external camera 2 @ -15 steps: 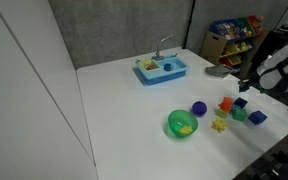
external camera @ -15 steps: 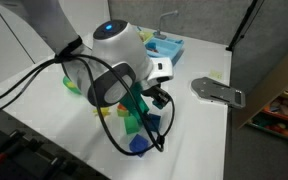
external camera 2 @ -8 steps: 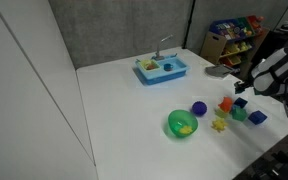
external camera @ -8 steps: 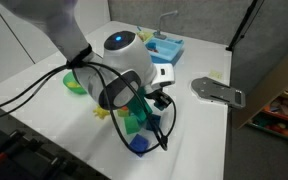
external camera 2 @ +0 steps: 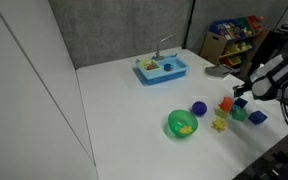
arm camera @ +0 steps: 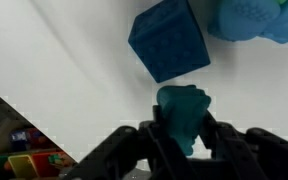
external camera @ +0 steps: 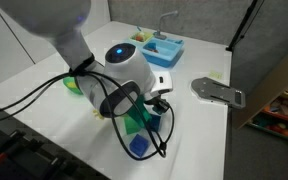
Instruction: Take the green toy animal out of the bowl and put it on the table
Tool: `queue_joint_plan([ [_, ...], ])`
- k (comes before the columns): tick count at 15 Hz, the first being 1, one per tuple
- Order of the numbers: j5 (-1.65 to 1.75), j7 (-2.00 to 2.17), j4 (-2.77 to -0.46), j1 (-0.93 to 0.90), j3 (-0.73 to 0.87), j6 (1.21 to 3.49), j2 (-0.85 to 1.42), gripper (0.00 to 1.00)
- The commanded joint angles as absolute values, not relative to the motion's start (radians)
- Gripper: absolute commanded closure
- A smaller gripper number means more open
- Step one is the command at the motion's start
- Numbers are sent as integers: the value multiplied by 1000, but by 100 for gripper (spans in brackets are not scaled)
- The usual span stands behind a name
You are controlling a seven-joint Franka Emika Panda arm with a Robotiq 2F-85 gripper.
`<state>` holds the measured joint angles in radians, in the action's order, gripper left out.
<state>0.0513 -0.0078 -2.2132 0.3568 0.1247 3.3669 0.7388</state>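
Jaws of the gripper (arm camera: 181,130) are clenched on the green toy animal (arm camera: 181,108), holding it low over the table (arm camera: 64,60), well apart from the bowl (external camera 2: 171,125) and near a blue block (arm camera: 169,42), likely ready for setting down.

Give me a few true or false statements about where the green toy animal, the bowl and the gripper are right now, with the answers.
1. The gripper holds the green toy animal between its fingers. True.
2. The toy animal lies in the bowl. False: it is in the gripper, and the bowl holds only a yellow piece.
3. In the wrist view a blue cube lies just beyond the toy. True.
4. The bowl stands in the blue tray. False: it stands on the table, apart from the tray.
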Motion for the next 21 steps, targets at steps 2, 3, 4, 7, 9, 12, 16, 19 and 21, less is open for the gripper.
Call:
queue_joint_plan([
  [2,79,-42,-2227,405,101,3406,741,88],
  [3,80,-44,-2236,405,104,3410,739,88],
  [4,83,-46,-2242,408,104,3415,737,88],
  [7,94,-50,-2263,409,109,3435,732,88],
  [9,97,-51,-2275,410,110,3449,730,88],
  [12,97,-57,-2285,393,127,3452,712,88],
  [16,96,-74,-2301,383,146,3456,699,88],
  [19,98,-85,-2309,384,159,3457,693,65],
  [21,100,-90,-2317,387,160,3457,686,39],
])
